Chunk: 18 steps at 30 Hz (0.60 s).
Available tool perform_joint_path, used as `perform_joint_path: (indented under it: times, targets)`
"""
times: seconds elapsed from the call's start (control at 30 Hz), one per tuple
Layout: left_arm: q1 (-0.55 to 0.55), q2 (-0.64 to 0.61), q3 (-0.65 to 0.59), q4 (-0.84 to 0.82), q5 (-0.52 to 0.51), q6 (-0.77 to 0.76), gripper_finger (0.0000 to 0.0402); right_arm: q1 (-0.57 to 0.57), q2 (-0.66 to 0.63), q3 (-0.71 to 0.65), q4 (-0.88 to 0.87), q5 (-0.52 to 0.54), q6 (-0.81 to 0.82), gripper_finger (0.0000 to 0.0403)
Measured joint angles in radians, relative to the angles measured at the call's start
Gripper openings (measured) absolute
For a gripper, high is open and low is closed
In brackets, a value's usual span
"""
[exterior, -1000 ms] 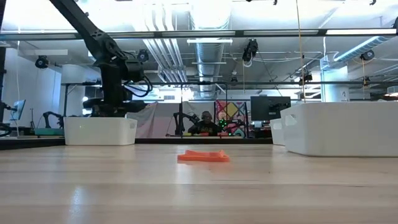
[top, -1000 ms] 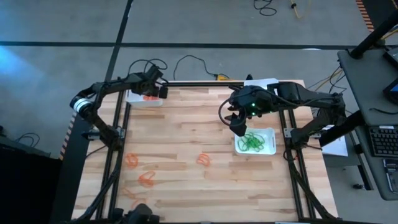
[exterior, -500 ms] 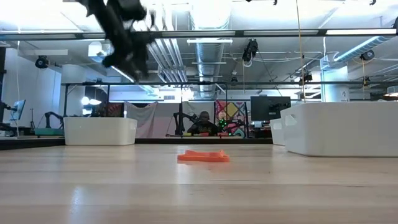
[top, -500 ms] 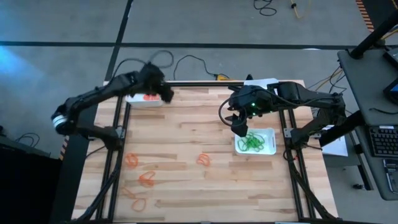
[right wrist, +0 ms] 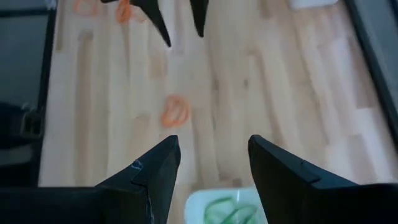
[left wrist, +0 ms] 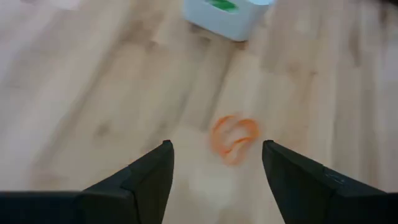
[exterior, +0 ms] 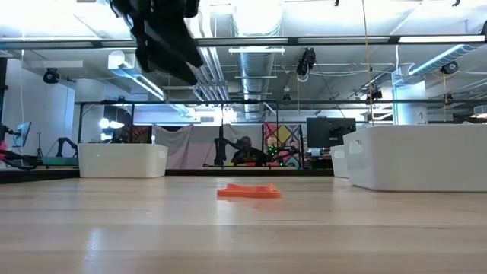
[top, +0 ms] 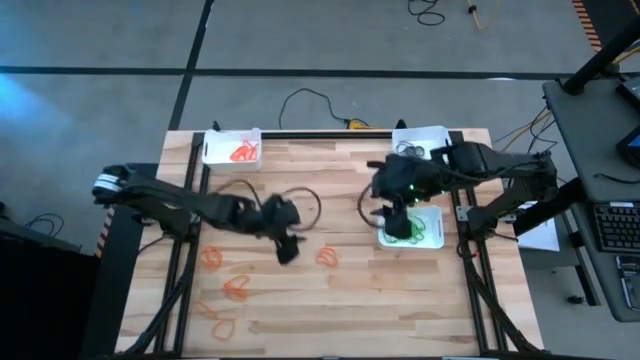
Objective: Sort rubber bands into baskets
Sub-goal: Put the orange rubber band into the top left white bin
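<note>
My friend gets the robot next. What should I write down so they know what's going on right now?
Left gripper: open, empty, above an orange band mid-table.
Right gripper: open, empty, over the green-band basket.
Done: orange bands in the far-left basket, green ones in the right basket, dark ones in the far-right basket.
Left: four loose orange bands, one mid-table, three near the left edge.
</note>
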Motion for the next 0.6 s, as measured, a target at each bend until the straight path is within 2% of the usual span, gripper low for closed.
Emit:
perform_joint_path:
  times: [0.13, 0.3, 0.6]
  targets:
    - [-0.021, 0.129, -0.041, 0.161, -0.013, -0.086, 0.0217, 0.083, 0.000, -0.019, -0.018, -0.014, 0.092, 0.0185]
    - [-0.023, 0.292, -0.031, 0.297, -0.017, -0.124, 0.0191, 0.182, 0.000, -0.064, -0.016, -0.013, 0.242, 0.0185]
    - [-0.023, 0.462, -0.012, 0.338, -0.012, -0.196, 0.0148, 0.325, 0.001, -0.074, 0.005, 0.076, 0.494, 0.0185]
